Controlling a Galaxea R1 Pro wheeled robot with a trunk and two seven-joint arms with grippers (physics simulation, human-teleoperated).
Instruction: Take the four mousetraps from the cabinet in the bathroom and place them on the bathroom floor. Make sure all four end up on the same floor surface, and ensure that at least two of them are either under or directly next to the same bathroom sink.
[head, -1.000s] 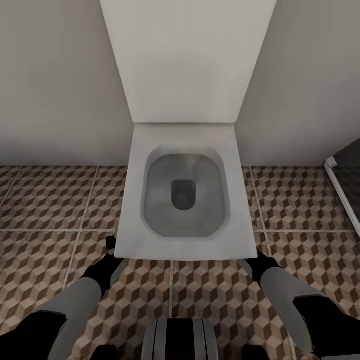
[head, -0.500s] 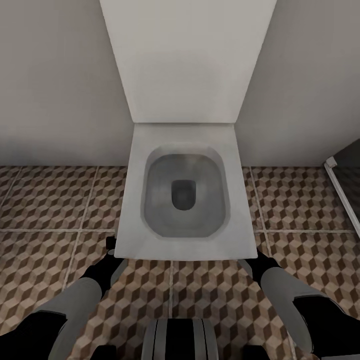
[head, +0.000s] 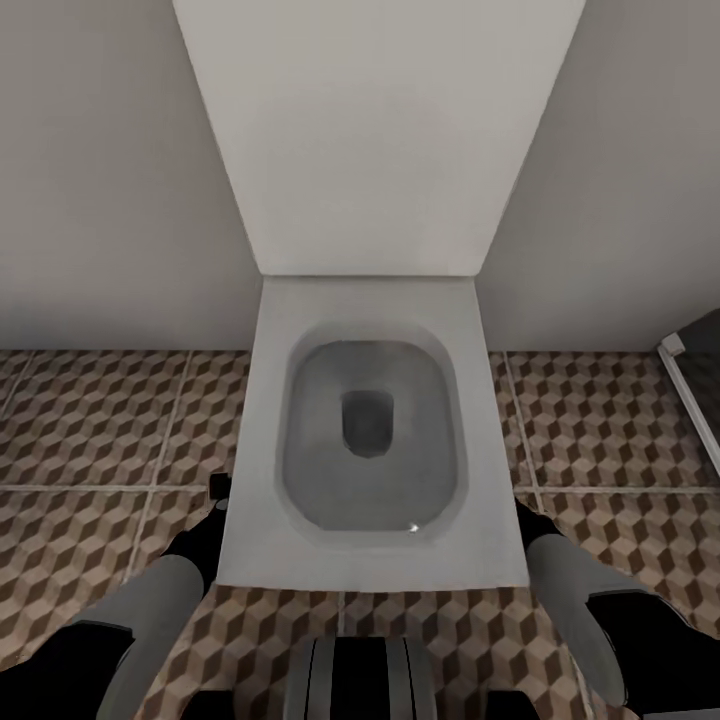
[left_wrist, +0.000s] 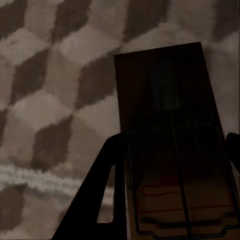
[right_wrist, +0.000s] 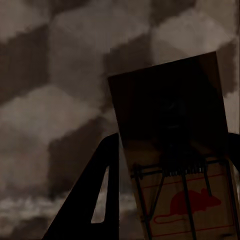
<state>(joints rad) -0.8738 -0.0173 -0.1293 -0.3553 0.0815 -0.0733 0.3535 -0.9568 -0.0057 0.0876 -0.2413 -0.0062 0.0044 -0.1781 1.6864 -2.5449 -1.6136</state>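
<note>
Each end effector, left (left_wrist: 170, 200) and right (right_wrist: 172, 200), was clamped on 1 flat dark-brown rectangular mousetrap (left_wrist: 172, 145) (right_wrist: 172, 150) above the cube-patterned brown-and-beige tiled bathroom floor (head: 90, 420), facing a white square toilet (head: 365, 430). Releasing here risked leaving both traps far from any sink.

My head camera has shifted: the toilet (head: 370, 440) now looks larger and sits lower in view, its front rim covering more of my forearms. The raised lid (head: 375, 130) spreads wider, and the dark frame (head: 690, 385) at right has slid toward the edge.
</note>
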